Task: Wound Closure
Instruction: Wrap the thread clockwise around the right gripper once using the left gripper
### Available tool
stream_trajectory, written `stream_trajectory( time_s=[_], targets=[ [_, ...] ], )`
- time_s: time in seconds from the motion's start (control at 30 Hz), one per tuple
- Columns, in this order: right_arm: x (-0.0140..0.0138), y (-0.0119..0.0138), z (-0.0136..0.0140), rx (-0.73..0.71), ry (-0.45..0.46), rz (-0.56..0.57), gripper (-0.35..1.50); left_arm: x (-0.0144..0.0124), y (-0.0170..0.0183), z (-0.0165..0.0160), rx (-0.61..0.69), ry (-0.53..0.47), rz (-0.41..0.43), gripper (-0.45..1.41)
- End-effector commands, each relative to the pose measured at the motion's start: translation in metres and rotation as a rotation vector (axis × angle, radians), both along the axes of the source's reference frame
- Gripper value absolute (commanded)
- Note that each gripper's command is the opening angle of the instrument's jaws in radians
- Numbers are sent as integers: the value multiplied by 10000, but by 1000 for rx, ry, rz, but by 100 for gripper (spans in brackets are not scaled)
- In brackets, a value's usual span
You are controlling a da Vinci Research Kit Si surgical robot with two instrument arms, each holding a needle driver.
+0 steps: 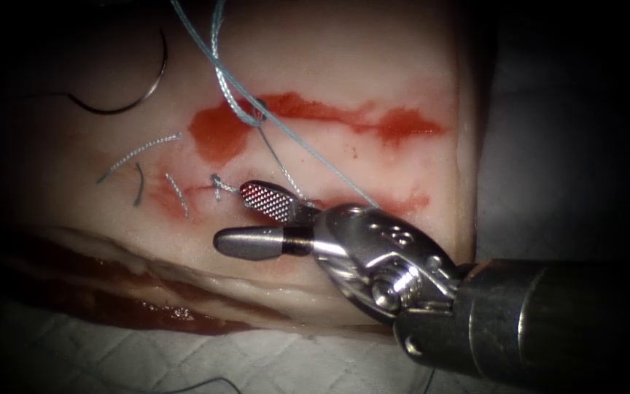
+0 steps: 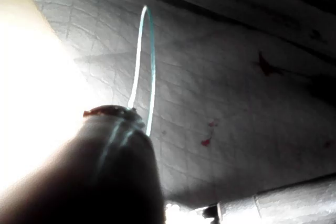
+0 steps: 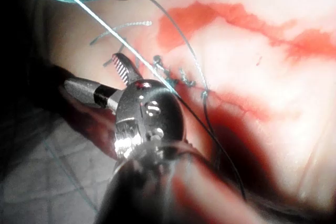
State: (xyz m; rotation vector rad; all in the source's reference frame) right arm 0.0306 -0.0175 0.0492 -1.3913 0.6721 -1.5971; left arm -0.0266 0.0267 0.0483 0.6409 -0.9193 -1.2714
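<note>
My right tool [image 1: 246,219] comes in from the lower right, its jaws open just in front of a small knotted stitch [image 1: 216,184] on the tissue [image 1: 373,58]. It holds nothing. Blue thread [image 1: 222,73] runs down from above to a loop held clear of the tissue [image 1: 216,135]; one strand passes on over the tool's wrist, another reaches the base of the jaws. The curved needle [image 1: 151,84] lies free on the tissue at the upper left, not in it. In the left wrist view, a loop of thread [image 2: 149,56] rises from the left tool's dark tip [image 2: 113,145]. The right wrist view shows the open jaws [image 3: 97,77] beside the stitches.
Cut ends of thread [image 1: 140,152] lie on the tissue left of the stitch. A red streak [image 1: 402,124] runs to the right. The tissue's front edge [image 1: 184,281] drops to white quilted cloth [image 1: 111,357].
</note>
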Motion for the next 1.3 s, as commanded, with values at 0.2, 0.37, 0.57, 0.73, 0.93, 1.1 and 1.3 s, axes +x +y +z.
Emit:
stream_trajectory(
  time_s=[0.2, 0.37, 0.57, 0.73, 0.93, 1.1, 1.3],
  targets=[
    [6, 29, 14, -32, -112, 158, 111, -16, -14, 1, 73, -68, -13, -45],
    [-1, 57, 21, -35, -125, 279, 94, -15, -33, 5, 144, -117, -12, -45],
    [-4, 71, 30, -8, 41, 371, 98, -6, -69, 20, 202, -124, -22, -45],
    [4, 71, 29, 18, 142, 363, 99, 6, -101, 45, 234, -119, -42, -45],
    [9, 69, 27, 50, 209, 363, 104, 28, -115, 68, 219, -73, -93, -45],
    [4, 71, 26, 97, 245, 368, 104, 45, -118, 77, 187, -23, -148, -45],
    [1, 71, 24, 107, 275, 389, 104, 54, -129, 91, 168, 26, -176, -45]
  ],
)
